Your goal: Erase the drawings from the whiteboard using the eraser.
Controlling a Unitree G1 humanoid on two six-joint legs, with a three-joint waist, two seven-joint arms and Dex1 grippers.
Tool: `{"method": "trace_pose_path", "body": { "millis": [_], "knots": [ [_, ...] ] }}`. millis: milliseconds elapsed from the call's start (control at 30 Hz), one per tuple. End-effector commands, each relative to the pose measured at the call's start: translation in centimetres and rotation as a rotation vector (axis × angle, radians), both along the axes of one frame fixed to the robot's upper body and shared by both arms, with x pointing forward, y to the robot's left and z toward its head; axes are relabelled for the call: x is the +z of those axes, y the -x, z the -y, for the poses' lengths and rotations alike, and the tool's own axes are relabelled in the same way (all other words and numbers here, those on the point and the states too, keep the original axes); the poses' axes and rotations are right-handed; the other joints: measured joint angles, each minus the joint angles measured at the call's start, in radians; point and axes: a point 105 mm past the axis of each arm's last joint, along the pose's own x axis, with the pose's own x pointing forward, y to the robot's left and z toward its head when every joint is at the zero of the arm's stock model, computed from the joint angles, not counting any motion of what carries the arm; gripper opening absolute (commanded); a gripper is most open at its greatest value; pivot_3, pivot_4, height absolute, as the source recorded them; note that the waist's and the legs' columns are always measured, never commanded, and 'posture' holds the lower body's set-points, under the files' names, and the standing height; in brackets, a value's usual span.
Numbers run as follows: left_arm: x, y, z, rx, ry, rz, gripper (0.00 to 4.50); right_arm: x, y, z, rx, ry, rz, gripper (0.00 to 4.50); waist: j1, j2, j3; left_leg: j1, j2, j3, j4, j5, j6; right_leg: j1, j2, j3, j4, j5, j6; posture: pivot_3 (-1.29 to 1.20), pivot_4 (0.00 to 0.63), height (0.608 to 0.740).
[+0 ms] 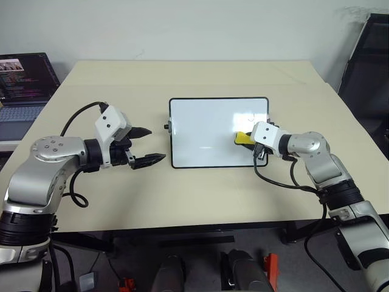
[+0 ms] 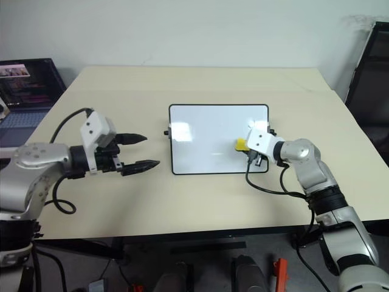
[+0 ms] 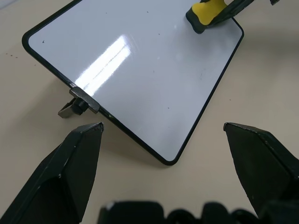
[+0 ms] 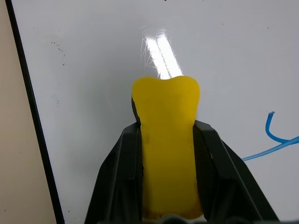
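Right hand (image 4: 166,140) clamped on yellow eraser (image 4: 167,149) over whiteboard (image 1: 206,137), blue drawings (image 4: 275,137) beside it, left hand (image 1: 146,146) spread wide above table (image 1: 182,194)

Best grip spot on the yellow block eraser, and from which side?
Grip the yellow block eraser across its two long narrow sides, coming in from its rear end, as the right gripper does now. Its slim body fits between the fingers, leaving the rounded front end and dark underside free over the glossy white whiteboard.

My left gripper (image 1: 148,146) hovers at the near left with its fingers spread wide, pointing right. My right gripper (image 4: 167,140) reaches in from the right, fingers clamped tight.
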Motion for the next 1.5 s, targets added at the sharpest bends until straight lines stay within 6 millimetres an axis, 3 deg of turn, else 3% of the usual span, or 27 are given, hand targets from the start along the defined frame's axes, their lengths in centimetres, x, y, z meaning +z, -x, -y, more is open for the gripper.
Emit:
{"method": "trace_pose_path", "body": {
  "millis": [33, 233, 367, 667, 900, 1167, 1267, 1400, 1500],
  "knots": [
    [1.2, 0.2, 0.3, -0.023, -0.005, 0.057, 4.5, 0.4, -1.6, 2.4, -0.132, 0.033, 0.024, 1.09, 0.0, 0.0, 0.0, 0.0, 0.0, 0.0, 0.0, 0.0, 0.0, 0.0, 0.0, 0.0, 0.0, 0.0, 0.0, 0.0, 0.15, 0.74],
    [1.2, 0.2, 0.4, -0.022, -0.003, 0.056, 4.5, 3.7, -3.7, 4.0, -0.247, -0.04, 0.137, 1.09, 0.001, 0.0, 0.0, 0.0, -0.001, 0.001, 0.001, 0.003, 0.0, 0.0, 0.0, 0.001, 0.0, 0.004, 0.001, 0.0, 0.15, 0.74],
    [1.2, 0.2, 0.5, -0.024, 0.0, 0.057, 4.5, 4.3, -4.7, 5.8, -0.325, -0.014, 0.18, 1.09, 0.001, 0.0, 0.0, 0.0, -0.001, 0.001, 0.001, 0.004, 0.001, 0.0, 0.0, 0.001, -0.001, 0.004, 0.001, 0.0, 0.15, 0.74],
    [1.2, 0.1, 0.4, -0.022, -0.002, 0.057, 4.5, 4.5, -4.9, 6.5, -0.339, -0.006, 0.2, 1.09, 0.001, 0.0, 0.0, -0.001, -0.001, 0.001, 0.001, 0.004, 0.001, 0.0, 0.0, 0.001, -0.001, 0.004, 0.002, 0.0, 0.15, 0.74],
    [1.2, 0.1, 0.4, -0.025, -0.003, 0.056, 4.5, 2.2, -2.7, 4.8, -0.172, 0.052, 0.096, 1.09, 0.002, 0.0, 0.0, -0.001, -0.001, 0.0, 0.001, 0.004, 0.001, 0.0, 0.0, 0.001, -0.001, 0.004, 0.002, 0.0, 0.15, 0.74],
    [1.1, 0.0, 0.5, -0.03, -0.003, 0.054, 4.5, -2.8, 0.6, 3.2, -0.041, 0.161, -0.097, 1.08, -0.004, 0.0, 0.0, 0.0, 0.0, 0.001, 0.0, 0.004, 0.001, 0.0, 0.0, 0.001, -0.001, 0.004, 0.002, 0.0, 0.15, 0.74],
    [1.2, 0.0, 0.5, -0.029, -0.004, 0.055, 4.5, -3.4, 0.9, 3.1, -0.039, 0.177, -0.107, 1.08, -0.005, -0.001, 0.0, 0.001, 0.0, 0.001, 0.0, 0.004, 0.001, 0.0, 0.0, 0.002, -0.001, 0.004, 0.002, 0.0, 0.15, 0.74],
    [1.2, 0.1, 0.3, -0.024, -0.006, 0.055, 4.5, -2.0, 0.7, 2.9, -0.043, 0.123, -0.092, 1.07, -0.005, -0.002, -0.001, 0.001, 0.0, 0.002, 0.001, 0.004, 0.001, 0.001, 0.0, 0.002, -0.001, 0.004, 0.002, 0.0, 0.15, 0.74],
    [1.4, 0.2, 0.1, -0.02, -0.007, 0.057, 4.5, 3.3, 1.1, 2.2, -0.011, -0.096, -0.051, 1.07, -0.003, -0.001, 0.0, 0.001, 0.0, 0.002, 0.0, 0.004, 0.001, 0.0, 0.0, 0.002, -0.001, 0.004, 0.002, 0.0, 0.15, 0.74]
  ]
}}
